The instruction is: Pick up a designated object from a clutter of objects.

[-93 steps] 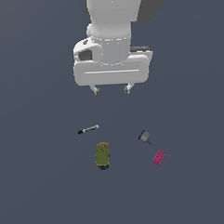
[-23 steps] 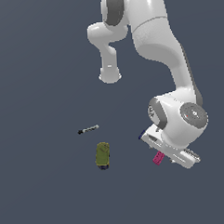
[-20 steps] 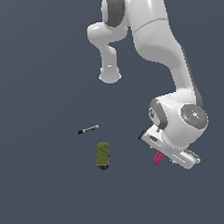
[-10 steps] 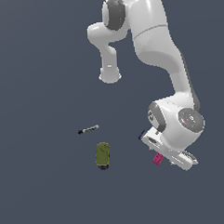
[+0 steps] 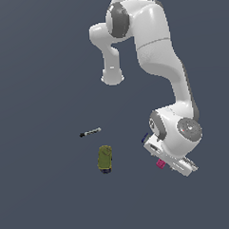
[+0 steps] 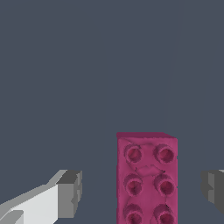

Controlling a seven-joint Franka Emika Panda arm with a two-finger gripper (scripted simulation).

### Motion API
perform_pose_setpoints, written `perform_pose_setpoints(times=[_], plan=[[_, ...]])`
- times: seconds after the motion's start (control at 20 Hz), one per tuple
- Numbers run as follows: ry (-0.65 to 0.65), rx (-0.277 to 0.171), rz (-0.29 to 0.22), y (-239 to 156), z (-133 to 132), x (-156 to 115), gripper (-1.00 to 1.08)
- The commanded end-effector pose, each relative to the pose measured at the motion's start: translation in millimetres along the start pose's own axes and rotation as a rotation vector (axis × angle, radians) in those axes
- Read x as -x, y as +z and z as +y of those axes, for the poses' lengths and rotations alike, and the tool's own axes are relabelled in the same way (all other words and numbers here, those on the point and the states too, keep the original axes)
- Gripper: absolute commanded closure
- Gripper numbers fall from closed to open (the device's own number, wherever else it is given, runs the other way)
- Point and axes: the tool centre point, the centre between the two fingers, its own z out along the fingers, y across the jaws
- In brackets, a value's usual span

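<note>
Gripper (image 6: 140,192) is down low over the magenta studded block (image 6: 147,179), fingers (image 6: 69,192) spread wide with the block in the gap, nothing clamped. One finger sits well clear of the block, the other nearer; neither touches. In the exterior view only a sliver of the block (image 5: 160,164) shows under the hand, lying on the grey desk (image 5: 44,196) well apart from the olive-green bottle (image 5: 105,158) and the thin black-and-silver stick (image 5: 90,132). A bit of blue (image 5: 144,138) peeks out beside the wrist, too hidden to identify. Block looks rigid, light plastic with flat smooth long sides, probably a little slick. I'd pinch across the narrow width on those side walls, mid-length, not on the studs. Block is off-centre in the gap, so expect it to slide slightly on closing
</note>
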Motion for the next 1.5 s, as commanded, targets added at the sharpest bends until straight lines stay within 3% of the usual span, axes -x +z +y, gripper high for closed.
perform_pose_setpoints(times=[0.0, 0.85, 1.45], plan=[[0.000, -0.002, 0.001, -0.3, -0.9, -0.5, 1.08], [0.000, -0.001, 0.001, -5.5, 5.7, -1.8, 1.08], [0.000, -0.001, 0.001, -44.6, 51.6, -9.8, 1.08]])
